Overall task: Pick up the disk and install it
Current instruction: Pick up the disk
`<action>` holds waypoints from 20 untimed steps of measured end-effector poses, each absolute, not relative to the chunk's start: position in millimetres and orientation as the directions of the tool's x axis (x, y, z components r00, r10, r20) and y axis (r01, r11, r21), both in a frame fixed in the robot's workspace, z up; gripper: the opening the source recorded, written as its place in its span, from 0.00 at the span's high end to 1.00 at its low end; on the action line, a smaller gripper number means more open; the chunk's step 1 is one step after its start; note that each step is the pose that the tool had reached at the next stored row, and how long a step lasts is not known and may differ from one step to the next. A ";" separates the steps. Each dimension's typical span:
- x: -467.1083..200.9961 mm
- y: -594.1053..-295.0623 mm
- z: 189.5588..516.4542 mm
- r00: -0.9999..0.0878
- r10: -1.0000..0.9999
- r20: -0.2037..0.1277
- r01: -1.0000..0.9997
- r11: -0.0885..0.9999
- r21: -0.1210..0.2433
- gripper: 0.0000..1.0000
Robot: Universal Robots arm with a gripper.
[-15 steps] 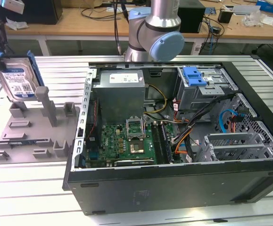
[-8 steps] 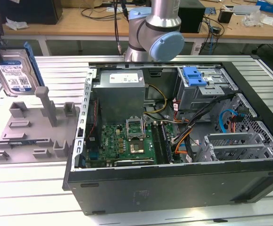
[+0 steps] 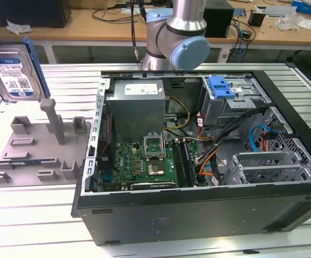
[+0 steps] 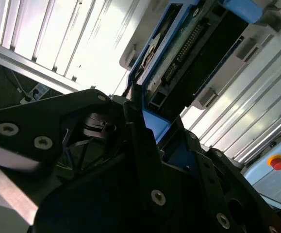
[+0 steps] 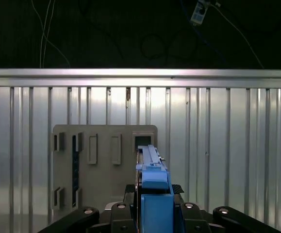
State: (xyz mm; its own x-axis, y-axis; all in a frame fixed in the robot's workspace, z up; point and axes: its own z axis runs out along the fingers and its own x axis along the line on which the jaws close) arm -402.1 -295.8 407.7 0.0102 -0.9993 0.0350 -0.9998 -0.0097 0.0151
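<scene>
The disk (image 3: 14,72), a silver drive with a blue-and-white label in a blue bracket, hangs tilted in the air at the exterior view's far left, above the grey fixture tray (image 3: 31,156). In the first wrist view the disk (image 5: 152,170) stands edge-on, and my gripper (image 5: 152,213) is shut on its blue bracket. The second wrist view shows the disk's (image 4: 193,53) circuit-board side running away from my gripper (image 4: 155,141), whose black fingers (image 4: 135,121) clamp the bracket's end.
An open computer case (image 3: 198,215) fills the middle and the exterior view's right, with a motherboard (image 3: 144,158), loose cables and a silver drive cage with a blue handle (image 3: 222,88) at the back. The arm's elbow (image 3: 176,37) stands behind the case. The fixture tray (image 5: 104,160) lies below the disk.
</scene>
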 end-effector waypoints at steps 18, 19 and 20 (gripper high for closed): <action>-390.0 -294.9 503.4 0.011 -0.999 0.035 -1.000 -0.010 0.015 0.63; -390.0 -294.9 503.4 0.011 -0.999 0.035 -1.000 -0.010 0.015 0.63; -388.9 -296.0 503.4 0.011 -0.999 0.035 -1.000 -0.011 0.015 0.63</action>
